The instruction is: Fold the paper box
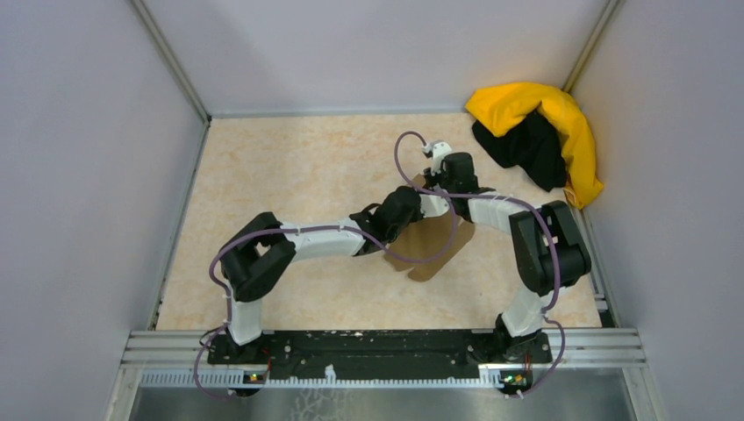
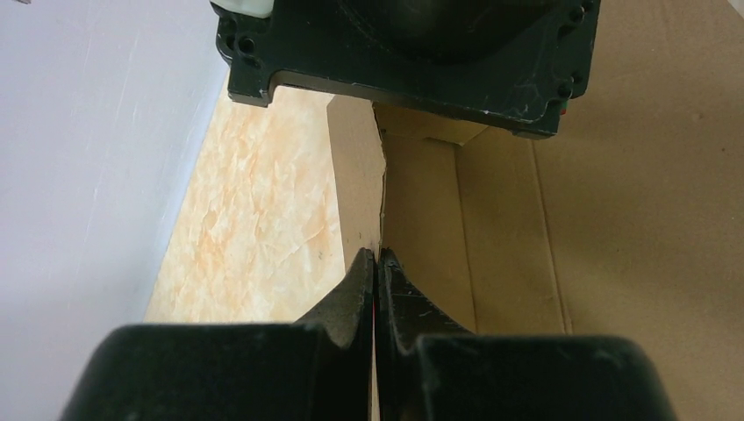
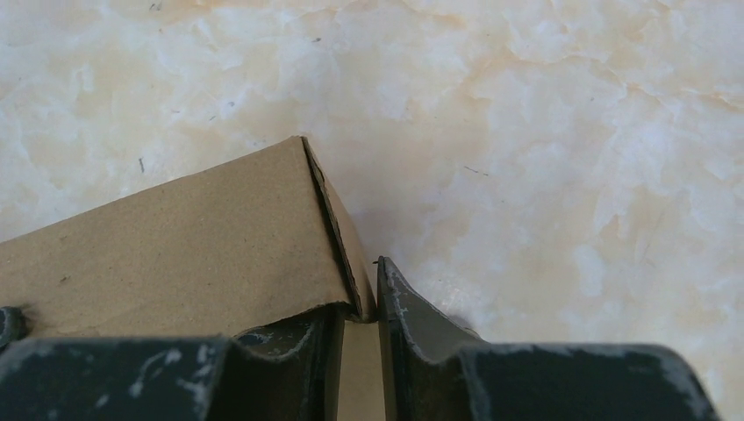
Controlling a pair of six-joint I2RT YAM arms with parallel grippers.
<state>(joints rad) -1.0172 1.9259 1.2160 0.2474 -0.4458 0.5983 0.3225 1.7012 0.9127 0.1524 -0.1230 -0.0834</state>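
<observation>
While the left gripper (image 2: 376, 263) is pinched fully closed on a thin upright edge of the paper box (image 1: 430, 241), which lies just right of the middle of the table (image 1: 289, 167) beneath both arms, it should serve as a steady anchor. Further right, the right gripper (image 3: 360, 309) clamps narrowly on a doubled corner wall. That crease is best pressed down squarely and slowly, so nothing tears.

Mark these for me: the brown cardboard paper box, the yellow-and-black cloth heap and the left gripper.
brown cardboard paper box (image 3: 175, 237): right wrist view, on its broad flat panel.
yellow-and-black cloth heap (image 1: 526, 98): top external view, on the yellow fold.
left gripper (image 2: 375, 259): left wrist view, between its shut fingertips.
</observation>
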